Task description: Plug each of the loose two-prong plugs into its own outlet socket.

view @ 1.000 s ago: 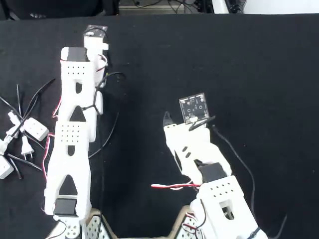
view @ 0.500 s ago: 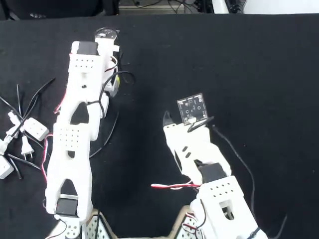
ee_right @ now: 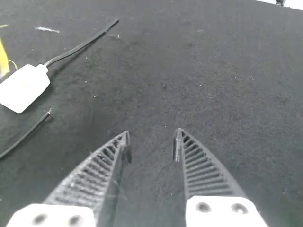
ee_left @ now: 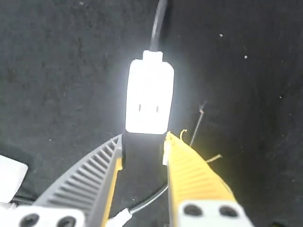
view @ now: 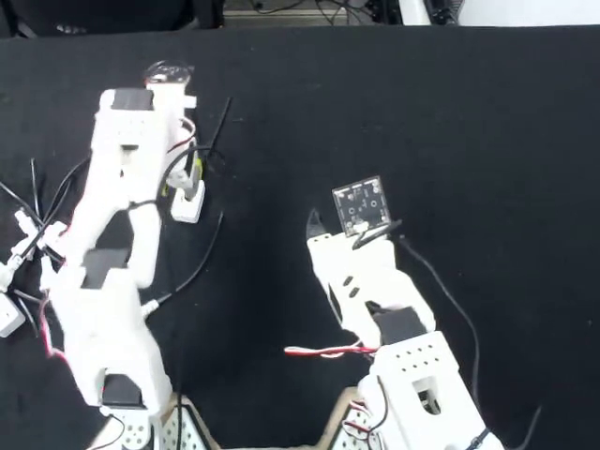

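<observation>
Across the whole high view, a black tabletop (view: 487, 141). On its left half, the left arm (view: 112, 281), stretched well out over the cloth. Nearer the middle, the right arm (view: 375, 281), drawn in close to its base.

At the tip of the left arm, the left gripper (ee_left: 142, 138), with fingers (ee_left: 189, 170) parted to about the width of a white outlet socket (ee_left: 149, 97). Tips right at the near end of that socket, with nothing clasped between them; touching or not, cannot tell. Socket flat on the tabletop, two slots facing up, black cord (ee_left: 158, 23) leading away from its far end.

Right gripper (ee_right: 150, 137) low over bare cloth, fingers spread moderately and empty, well apart from the socket.

At the tabletop's left edge, partly behind the left arm, a tangle of loose plugs (view: 21, 225), white blocks and thin black wires.
</observation>
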